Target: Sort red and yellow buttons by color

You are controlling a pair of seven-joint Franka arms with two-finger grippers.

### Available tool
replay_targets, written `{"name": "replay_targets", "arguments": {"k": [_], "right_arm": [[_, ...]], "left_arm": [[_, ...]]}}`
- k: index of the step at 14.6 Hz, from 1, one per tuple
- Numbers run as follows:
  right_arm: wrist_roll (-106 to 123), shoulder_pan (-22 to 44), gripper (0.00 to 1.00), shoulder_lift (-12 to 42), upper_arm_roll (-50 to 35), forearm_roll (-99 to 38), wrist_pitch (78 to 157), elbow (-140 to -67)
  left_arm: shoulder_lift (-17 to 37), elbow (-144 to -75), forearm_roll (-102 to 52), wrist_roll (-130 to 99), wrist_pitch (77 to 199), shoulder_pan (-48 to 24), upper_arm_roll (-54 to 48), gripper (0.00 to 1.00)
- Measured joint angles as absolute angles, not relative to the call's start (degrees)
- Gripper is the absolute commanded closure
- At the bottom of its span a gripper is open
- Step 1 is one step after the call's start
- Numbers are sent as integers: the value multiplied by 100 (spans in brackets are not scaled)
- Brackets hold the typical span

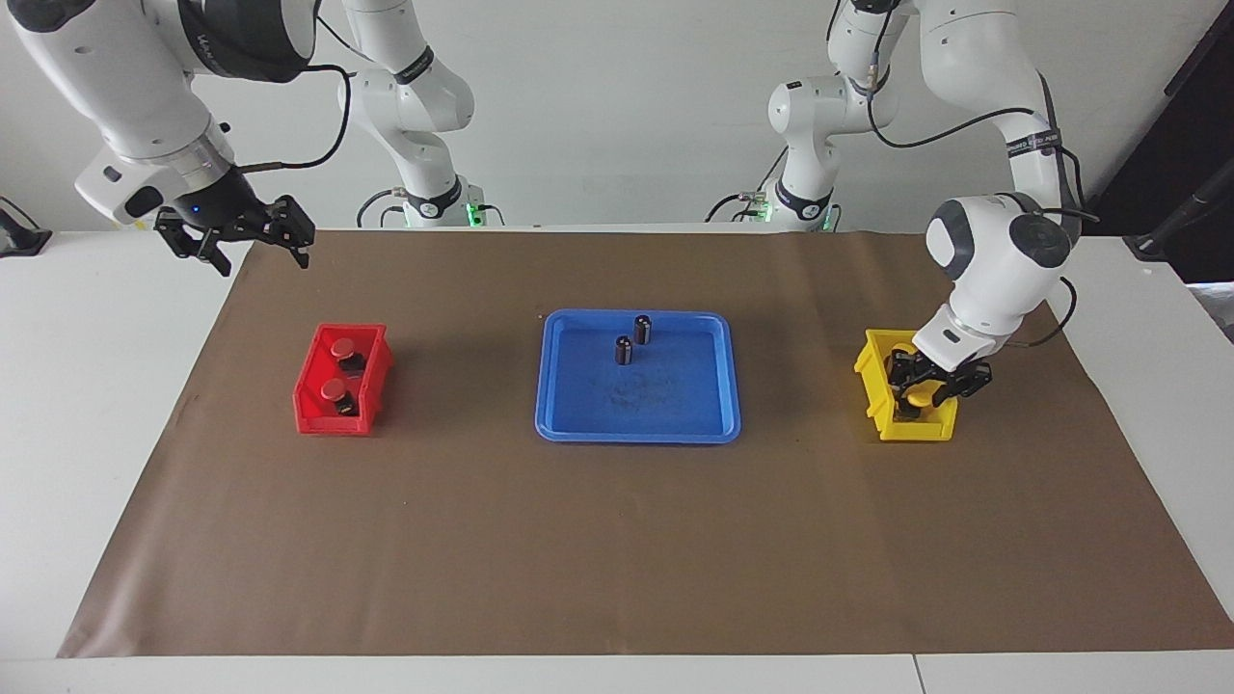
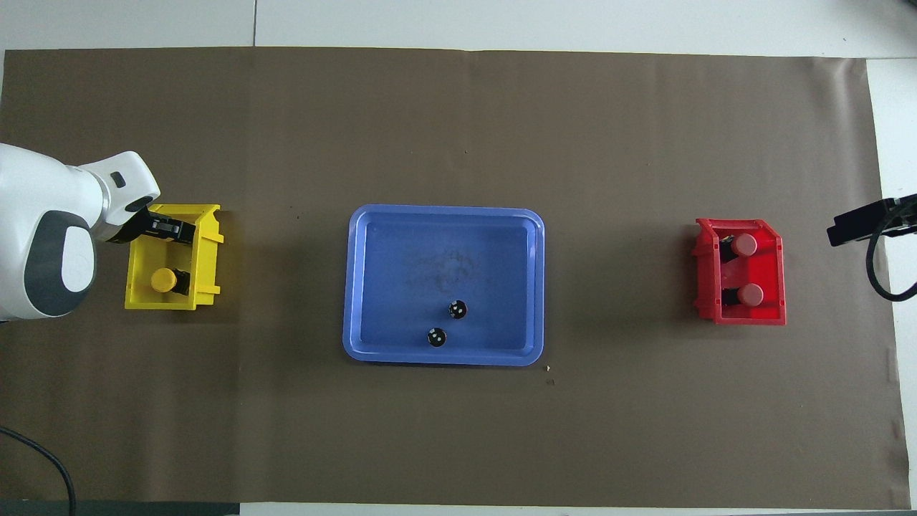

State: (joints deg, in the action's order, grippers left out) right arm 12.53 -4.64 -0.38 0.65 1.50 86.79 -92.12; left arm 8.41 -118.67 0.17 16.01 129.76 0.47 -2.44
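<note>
Two red buttons (image 1: 342, 348) (image 1: 334, 388) lie in the red bin (image 1: 308, 410) toward the right arm's end; they also show in the overhead view (image 2: 745, 245) (image 2: 751, 293). One yellow button (image 2: 163, 280) lies in the nearer part of the yellow bin (image 2: 208, 251). A second yellow button (image 1: 919, 393) lies in the bin's farther part. My left gripper (image 1: 933, 381) is open and straddles this button just above the bin (image 1: 872, 386). It hides the button in the overhead view (image 2: 161, 228). My right gripper (image 1: 258, 253) is open and empty, raised over the mat's short edge near its base.
A blue tray (image 1: 636, 429) sits mid-table between the bins, with two dark capless cylinders (image 1: 643, 330) (image 1: 624, 350) standing in its nearer part. They also show in the overhead view (image 2: 458, 309) (image 2: 436, 337). A brown mat (image 1: 617, 559) covers the table.
</note>
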Motion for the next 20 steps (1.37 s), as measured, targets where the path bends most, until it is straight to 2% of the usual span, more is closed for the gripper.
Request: {"name": "replay_targets", "arguments": {"k": [2,11,15,20], "right_arm": [[1253,-462,0,-38,54,150,8671,-9212],[1253,-461,0,-39,18,150,8662,-9190],[1253,-461,0,-40,18,150,8662,-9186],[1251,-461,0,-40,17,150,8662,-9186]], "left_arm": [[811,-11528,16,1600,12504,47,-245,0],[607,-8617,-5,1145,9210,32,-329,0],[608,-8125,-66,666,8557,-52,-363,0],[609,-8018,-67,581,8353,-58,-360,0]]}}
